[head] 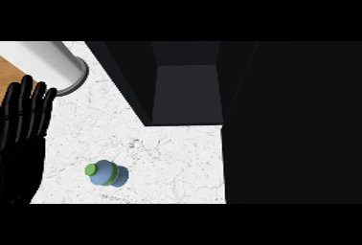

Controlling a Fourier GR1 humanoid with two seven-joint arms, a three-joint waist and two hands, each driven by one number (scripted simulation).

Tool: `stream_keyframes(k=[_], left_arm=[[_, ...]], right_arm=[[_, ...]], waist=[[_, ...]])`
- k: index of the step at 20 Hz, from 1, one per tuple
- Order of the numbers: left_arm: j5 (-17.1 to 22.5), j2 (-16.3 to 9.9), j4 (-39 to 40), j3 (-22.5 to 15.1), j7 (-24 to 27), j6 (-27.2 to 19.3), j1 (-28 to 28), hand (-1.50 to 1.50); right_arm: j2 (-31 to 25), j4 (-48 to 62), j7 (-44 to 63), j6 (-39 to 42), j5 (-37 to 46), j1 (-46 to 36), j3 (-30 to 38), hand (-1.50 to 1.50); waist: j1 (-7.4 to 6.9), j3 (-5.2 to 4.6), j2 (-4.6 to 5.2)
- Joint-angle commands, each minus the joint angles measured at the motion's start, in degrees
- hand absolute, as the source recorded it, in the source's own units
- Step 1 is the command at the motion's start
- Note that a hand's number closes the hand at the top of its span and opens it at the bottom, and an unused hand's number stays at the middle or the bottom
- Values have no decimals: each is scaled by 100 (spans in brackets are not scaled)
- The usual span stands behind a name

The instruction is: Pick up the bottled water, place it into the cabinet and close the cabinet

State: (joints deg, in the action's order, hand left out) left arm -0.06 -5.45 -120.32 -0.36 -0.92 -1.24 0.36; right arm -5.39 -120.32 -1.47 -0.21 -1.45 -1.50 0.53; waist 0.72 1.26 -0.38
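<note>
A small blue water bottle [107,173] with a green cap stands on the white marble counter [170,158], seen from above, near the lower left. My left hand [25,124] rests at the left edge with straight fingers pointing up, apart from the bottle. A dark cabinet [185,88] stands open at the back, its grey inner floor showing. Its door [290,124] fills the right side as a black panel. My right hand does not show.
A white cylinder [53,64] lies at the upper left over a strip of wooden surface [8,72]. Bare marble lies between the bottle and the cabinet's opening.
</note>
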Motion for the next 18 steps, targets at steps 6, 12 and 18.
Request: stream_keyframes(k=[6,12,18], left_arm=[[2245,-893,-123,-158,423,2409,95,-150],[3860,-1703,-51,342,-874,2969,915,-150],[4829,-2256,-504,1237,-828,3606,1992,-150]], right_arm=[[189,-701,65,43,-98,629,-309,-150],[148,-1434,1257,338,-667,1833,-841,-150],[83,-2430,1641,397,-764,2669,-1048,-150]], waist=[[31,-144,-15],[-20,-128,-2],[-88,-127,4]])
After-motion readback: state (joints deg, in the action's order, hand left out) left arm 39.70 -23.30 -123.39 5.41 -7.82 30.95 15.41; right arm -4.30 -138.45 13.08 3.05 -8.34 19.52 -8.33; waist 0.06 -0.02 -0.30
